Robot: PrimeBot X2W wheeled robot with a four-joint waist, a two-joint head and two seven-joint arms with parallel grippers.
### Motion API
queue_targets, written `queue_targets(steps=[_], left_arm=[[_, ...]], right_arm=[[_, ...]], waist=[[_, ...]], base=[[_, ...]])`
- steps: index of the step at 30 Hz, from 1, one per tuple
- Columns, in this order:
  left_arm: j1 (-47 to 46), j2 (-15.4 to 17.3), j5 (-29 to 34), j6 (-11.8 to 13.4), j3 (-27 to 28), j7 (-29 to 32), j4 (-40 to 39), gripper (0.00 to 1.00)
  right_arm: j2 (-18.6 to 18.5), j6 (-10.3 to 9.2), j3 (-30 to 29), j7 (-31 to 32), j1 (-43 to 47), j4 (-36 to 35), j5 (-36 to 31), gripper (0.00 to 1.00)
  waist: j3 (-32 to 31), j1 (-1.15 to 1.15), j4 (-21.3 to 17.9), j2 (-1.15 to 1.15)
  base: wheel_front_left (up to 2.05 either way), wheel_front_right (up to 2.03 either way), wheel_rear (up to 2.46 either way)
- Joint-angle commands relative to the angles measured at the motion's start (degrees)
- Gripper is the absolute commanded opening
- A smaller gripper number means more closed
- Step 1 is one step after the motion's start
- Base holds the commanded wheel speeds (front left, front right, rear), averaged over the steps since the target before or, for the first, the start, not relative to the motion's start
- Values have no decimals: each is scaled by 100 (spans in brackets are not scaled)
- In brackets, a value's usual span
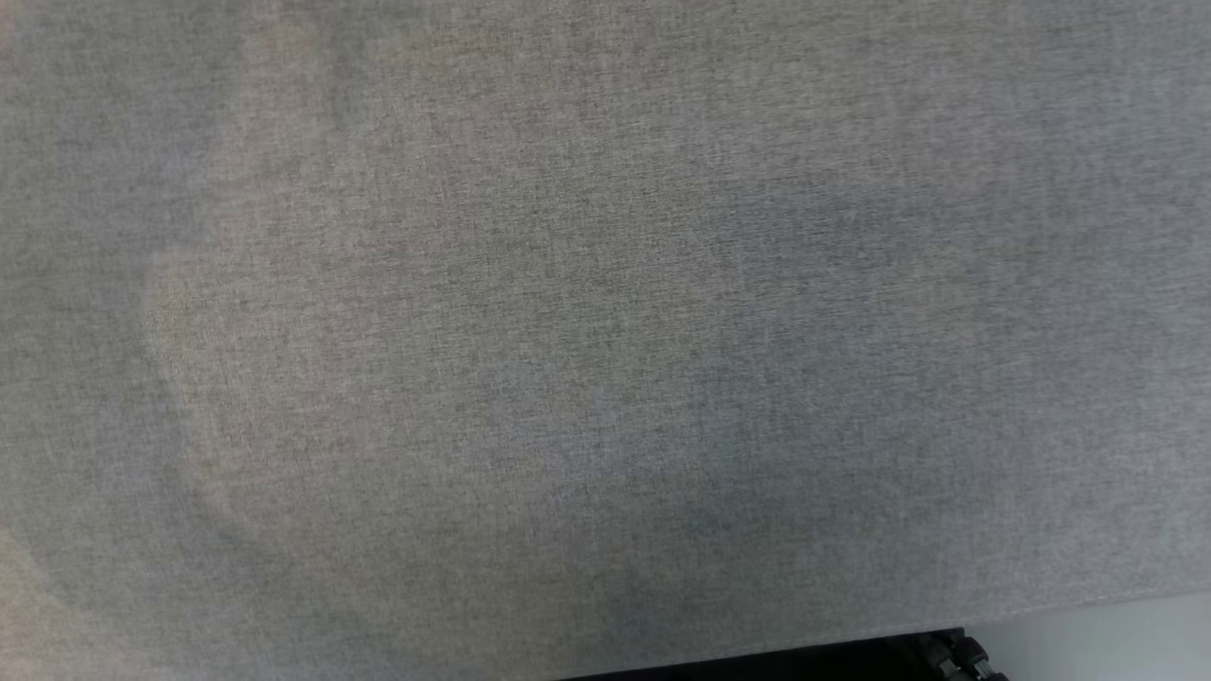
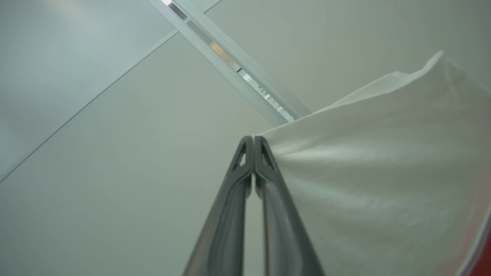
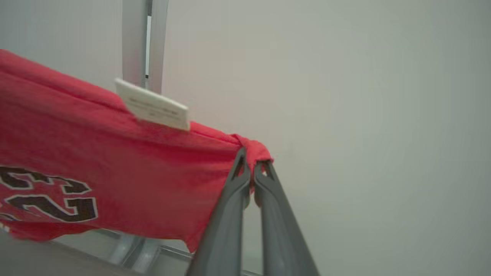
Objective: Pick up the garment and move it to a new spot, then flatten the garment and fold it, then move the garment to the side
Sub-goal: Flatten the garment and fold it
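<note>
- Garment (image 3: 115,153) is hanging in the air between the two grippers. It's a red top with dark numerals (image 3: 50,195) at the lower left of the right wrist view and a white label (image 3: 153,105) sticking up off its top edge.
- Right gripper (image 3: 253,164) is pinching a bunched knot of red cloth at centre frame, fingers squeezed together on it with next to no gap. I'm guessing that's a corner or shoulder, since the rest is draping away to the left.
- Left gripper (image 2: 253,138) is doing the same at the centre of the left wrist view, tips pressed tight on the very edge of the cloth, which is fanning out to the right.
- Cloth is looking white on that side, with a sliver of red at the lower right corner. Could be the inside face or just the lighting, can't tell which.
- Both wrist cams are pointing at pale walls and a metal rail (image 2: 230,61). So I'm reading the arms as raised, probably to get the cloth stretched and hanging free.
- Grey surface (image 1: 568,331) is lying under the head cam, with a dark bit of kit (image 1: 946,654) at the bottom right.
- My read is that it's carrying the thing to the new spot, with flattening and folding not done yet. Holding it at two points is making sense, since it should be landing flatter that way.
</note>
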Motion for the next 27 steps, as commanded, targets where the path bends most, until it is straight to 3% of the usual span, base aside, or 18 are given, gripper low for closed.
queue_targets(steps=[1,7,14,21,27], left_arm=[[380,40,-97,115,77,1,-185,0],[2461,78,-251,489,283,2,-1102,0],[5110,223,-326,1008,602,1,-2537,0],[7623,64,-652,1041,679,1,-3043,0],[9212,-381,-804,901,814,1,-2928,0]], right_arm=[[29,-10,41,-55,229,59,-34,0],[-51,-10,-78,-95,1147,109,89,0],[-242,-11,-1026,-95,3031,-967,118,0],[-186,-11,-1615,-94,5249,-1815,22,0],[-16,-11,-1595,-94,6910,-2268,40,0]], waist=[[271,-1,303,0],[65,-1,509,0],[-719,-1,545,0],[-1618,-1,456,0],[-2377,-1,345,0]], base=[[0,0,0],[0,0,0],[0,0,0],[0,0,0],[0,0,0]])
